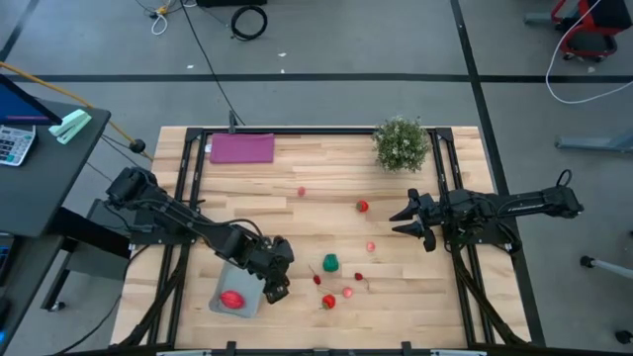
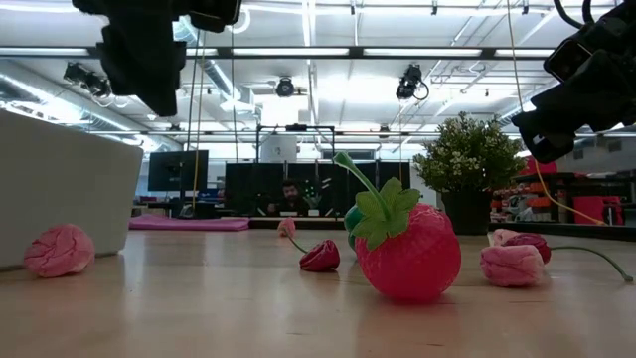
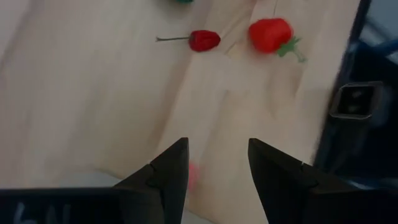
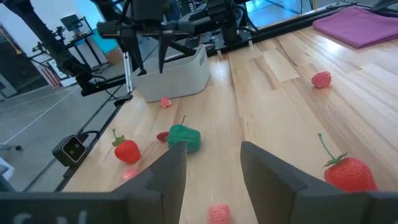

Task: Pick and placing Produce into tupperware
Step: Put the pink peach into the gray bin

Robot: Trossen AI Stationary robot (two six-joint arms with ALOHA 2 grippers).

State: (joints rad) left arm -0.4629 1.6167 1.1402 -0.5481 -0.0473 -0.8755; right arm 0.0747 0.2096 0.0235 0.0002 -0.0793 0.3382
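Note:
The tupperware (image 1: 229, 283) sits near the table's near-left, with one red piece (image 1: 231, 299) lying in it. My left gripper (image 1: 276, 289) hangs open and empty above the tupperware's right wall; in its wrist view a pink piece (image 3: 193, 175) lies on the table below its fingers (image 3: 217, 168). Right of it lie a cherry (image 3: 204, 40), a strawberry (image 1: 328, 301), a green piece (image 1: 329, 262) and more pink and red pieces (image 1: 371, 246). My right gripper (image 1: 407, 220) waits open near the right side, raised, a strawberry (image 1: 363, 206) just left of it.
A bushy potted plant (image 1: 401, 144) stands at the far right, a purple sheet (image 1: 241, 148) lies at the far left. Black frame rails (image 1: 188, 168) run along the table's edges. Bare wood lies between the sheet and the produce. A person (image 2: 288, 197) sits far behind the table.

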